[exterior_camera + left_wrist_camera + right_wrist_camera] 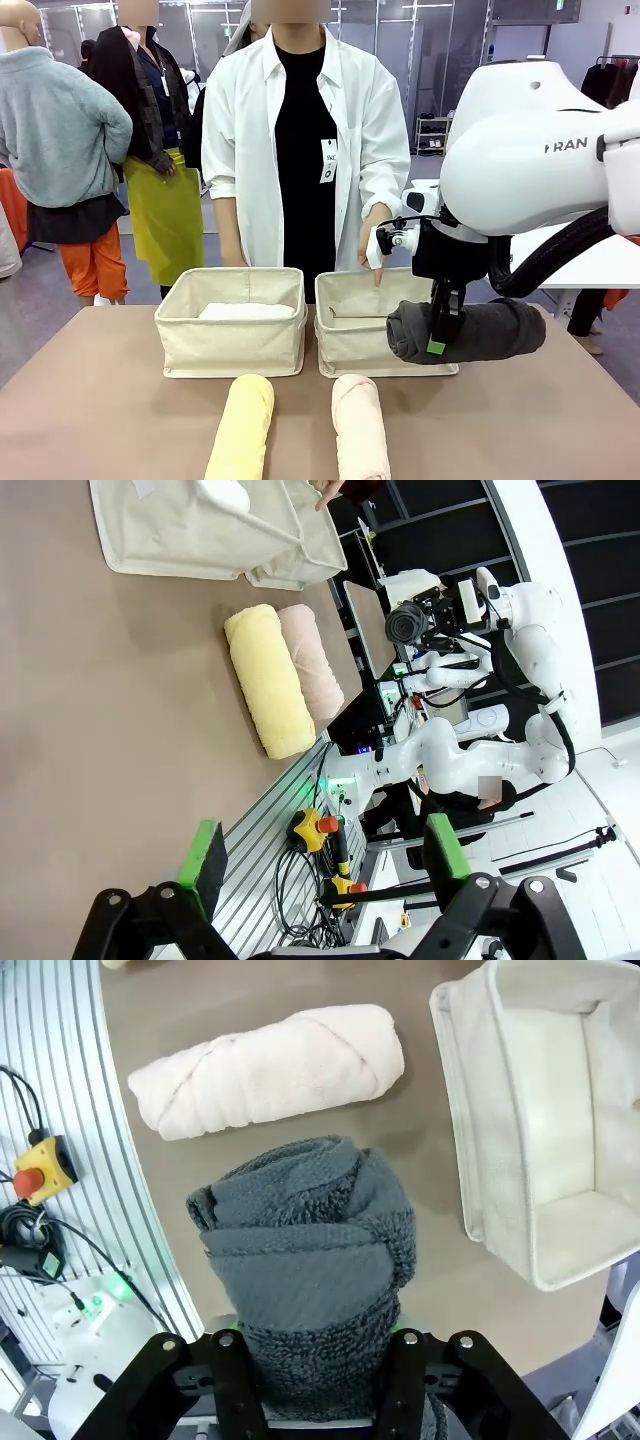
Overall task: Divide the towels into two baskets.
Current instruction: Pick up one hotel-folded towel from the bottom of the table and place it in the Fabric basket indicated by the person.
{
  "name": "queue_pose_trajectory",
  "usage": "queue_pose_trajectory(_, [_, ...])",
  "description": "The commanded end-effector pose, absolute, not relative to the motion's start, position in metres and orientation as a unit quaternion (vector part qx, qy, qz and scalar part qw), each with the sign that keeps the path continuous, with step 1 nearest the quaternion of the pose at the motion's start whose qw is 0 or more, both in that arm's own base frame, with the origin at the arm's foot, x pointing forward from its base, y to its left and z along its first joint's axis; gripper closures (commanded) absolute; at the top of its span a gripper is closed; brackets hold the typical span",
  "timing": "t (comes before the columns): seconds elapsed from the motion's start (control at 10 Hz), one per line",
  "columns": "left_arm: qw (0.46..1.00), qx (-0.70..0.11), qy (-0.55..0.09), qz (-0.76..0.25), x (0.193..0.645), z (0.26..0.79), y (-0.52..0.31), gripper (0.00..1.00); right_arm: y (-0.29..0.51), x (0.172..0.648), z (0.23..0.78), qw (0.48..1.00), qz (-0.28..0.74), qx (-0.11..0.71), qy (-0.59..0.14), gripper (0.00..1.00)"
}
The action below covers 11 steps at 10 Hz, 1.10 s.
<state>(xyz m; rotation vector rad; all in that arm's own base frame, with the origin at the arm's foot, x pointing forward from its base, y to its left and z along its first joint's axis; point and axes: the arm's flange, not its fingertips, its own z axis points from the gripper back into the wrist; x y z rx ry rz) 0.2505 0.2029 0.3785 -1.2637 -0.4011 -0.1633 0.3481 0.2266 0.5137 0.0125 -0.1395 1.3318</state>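
Right gripper is clamped on the grey towel. The roll is held level, clear of the table, at the near right corner of the right basket and not inside it.

Left gripper has its fingers spread wide with nothing between them, above bare tabletop.

White towel lies in the left basket. Yellow towel and pink towel lie side by side on the table in front of the baskets.

Person's hand hangs over the right basket's far rim, one finger pointing down.
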Motion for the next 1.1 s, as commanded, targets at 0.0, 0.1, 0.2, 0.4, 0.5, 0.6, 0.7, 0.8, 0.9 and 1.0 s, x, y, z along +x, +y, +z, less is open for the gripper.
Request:
queue_pose_trajectory(0.0, [0.782,-0.588,-0.189,-0.079,0.245,0.381,0.202,0.00,0.227,0.347,0.519,0.799,0.597,0.014,-0.071,1.00])
queue_pose_trajectory(0.1, [0.782,-0.588,-0.189,-0.079,0.245,0.381,0.202,0.00,0.227,0.347,0.519,0.799,0.597,0.014,-0.071,1.00])
queue_pose_trajectory(0.2, [0.782,-0.588,-0.189,-0.079,0.245,0.381,0.202,0.00,0.227,0.347,0.519,0.799,0.597,0.014,-0.071,1.00])
queue_pose_trajectory(0.4, [0.782,-0.588,-0.189,-0.079,0.245,0.381,0.202,0.00,0.231,0.372,0.515,0.791,0.607,0.020,-0.076,0.59])
queue_pose_trajectory(0.5, [0.782,-0.588,-0.189,-0.079,0.245,0.381,0.202,0.00,0.242,0.400,0.520,0.781,0.616,0.037,-0.091,0.59])
queue_pose_trajectory(0.6, [0.782,-0.588,-0.189,-0.079,0.245,0.381,0.202,0.00,0.250,0.427,0.528,0.782,0.615,0.022,-0.100,0.59])
queue_pose_trajectory(0.7, [0.782,-0.588,-0.189,-0.079,0.245,0.381,0.202,0.00,0.257,0.452,0.534,0.771,0.628,0.032,-0.098,0.59])
queue_pose_trajectory(0.8, [0.782,-0.588,-0.189,-0.079,0.245,0.381,0.202,0.00,0.263,0.481,0.536,0.776,0.625,-0.011,-0.084,0.59])
queue_pose_trajectory(0.9, [0.782,-0.588,-0.189,-0.079,0.245,0.381,0.202,0.00,0.268,0.515,0.535,0.772,0.631,0.004,-0.076,0.59])
queue_pose_trajectory(1.0, [0.782,-0.588,-0.189,-0.079,0.245,0.381,0.202,0.00,0.272,0.541,0.532,0.775,0.627,0.008,-0.077,0.59])
